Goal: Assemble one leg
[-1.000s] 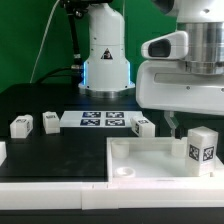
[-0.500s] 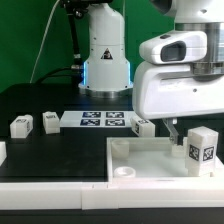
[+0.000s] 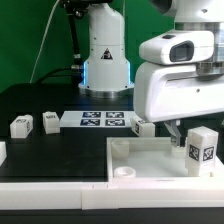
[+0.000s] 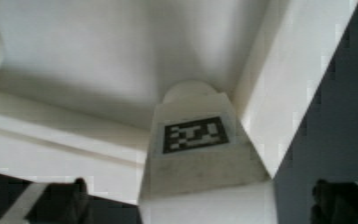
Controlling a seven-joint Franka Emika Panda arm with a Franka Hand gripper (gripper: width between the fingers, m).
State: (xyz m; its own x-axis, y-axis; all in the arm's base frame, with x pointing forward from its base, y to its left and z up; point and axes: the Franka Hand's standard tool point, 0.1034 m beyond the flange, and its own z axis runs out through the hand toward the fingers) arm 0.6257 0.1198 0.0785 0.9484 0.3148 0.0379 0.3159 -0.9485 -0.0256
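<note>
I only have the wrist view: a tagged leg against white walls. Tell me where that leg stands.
Observer: The leg stands upright inside the tray, toward the exterior view's right, with its tag facing that camera.
Operator: Count the loose legs outside the tray.
Observer: Three lie on the black table: two on the exterior view's left, and one by the right end of the marker board.
Operator: Check the tray's near-left corner.
Observer: The round socket there has nothing in it.
</note>
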